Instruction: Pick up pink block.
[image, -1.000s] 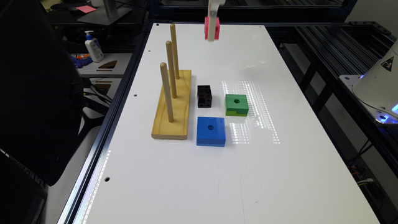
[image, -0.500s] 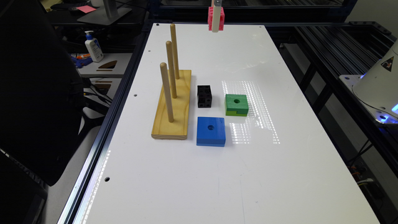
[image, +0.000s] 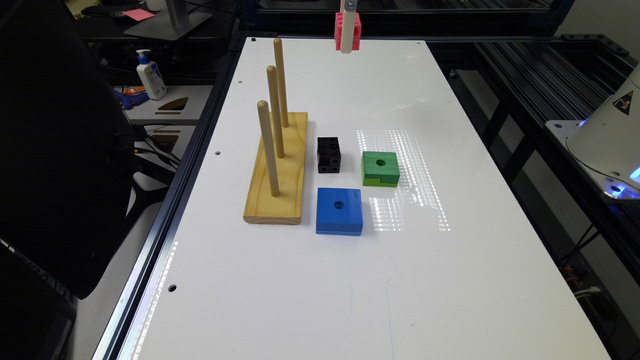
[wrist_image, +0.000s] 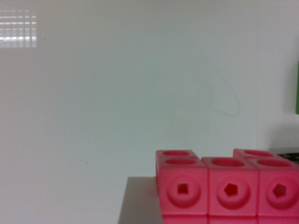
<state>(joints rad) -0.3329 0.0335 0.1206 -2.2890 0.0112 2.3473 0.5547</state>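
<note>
Pink plastic shows high up at the far end of the white worktop (image: 450, 280). It is the pink block (image: 342, 31), and it hangs in the air, well above the worktop and not touching it. The tool (image: 347, 37) holds it. A pale white finger crosses the front of the block in the exterior view, and the pink sticks out on both sides of it. So the tool is pinching the pink block.

In the wrist view the pink block (wrist_image: 229, 186) is close up. It is made of little cubes stuck together, and each little cube has a round hole in its face. Three little cubes sit side by side in a row, so here the block looks longer across than it is tall. That long way runs level, flat with the worktop under it. In the exterior view the block looks taller than it is wide.

Far below and well apart from the pink block lie the other things. A black cube (image: 329, 154) sits just beside a wooden base with three pegs (image: 276, 170). A green block (image: 380, 168) lies near the black cube. A blue block (image: 339, 210) lies in front of them.
</note>
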